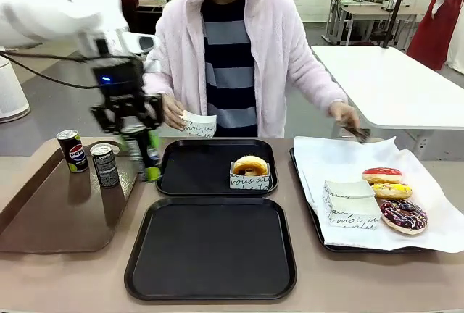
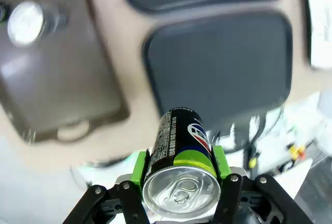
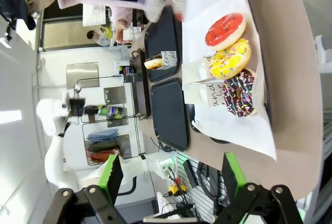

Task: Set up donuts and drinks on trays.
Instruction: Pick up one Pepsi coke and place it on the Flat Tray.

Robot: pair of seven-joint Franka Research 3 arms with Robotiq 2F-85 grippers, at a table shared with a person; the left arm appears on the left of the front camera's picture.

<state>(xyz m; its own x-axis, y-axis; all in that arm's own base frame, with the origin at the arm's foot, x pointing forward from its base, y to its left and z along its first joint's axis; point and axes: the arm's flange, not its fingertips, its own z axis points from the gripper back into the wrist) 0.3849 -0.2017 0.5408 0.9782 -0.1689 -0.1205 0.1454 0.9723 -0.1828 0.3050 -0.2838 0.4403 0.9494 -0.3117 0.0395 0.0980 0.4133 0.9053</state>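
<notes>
My left gripper (image 1: 136, 133) is shut on a black can with a green band (image 1: 145, 155), held in the air over the gap between the brown tray and the far black tray (image 1: 192, 168). In the left wrist view the green pads (image 2: 138, 164) squeeze this can (image 2: 182, 141) above the near black tray (image 2: 218, 63). A donut in a white sleeve (image 1: 250, 171) sits on the far tray. Nothing lies on the near black tray (image 1: 210, 251). A Pepsi can (image 1: 72, 150) and a grey-silver can (image 1: 106, 164) stand on the brown tray. My right gripper (image 3: 172, 178) is open, high above the table.
The glossy brown tray (image 1: 65, 219) lies at left. At right, a paper-lined tray (image 1: 341, 157) holds red (image 1: 382, 174), yellow (image 1: 391, 190) and chocolate-sprinkle (image 1: 404, 215) donuts beside paper sleeves (image 1: 349, 201). The person holds a sleeve (image 1: 197, 124) in one hand and tongs (image 1: 359, 134) in the other.
</notes>
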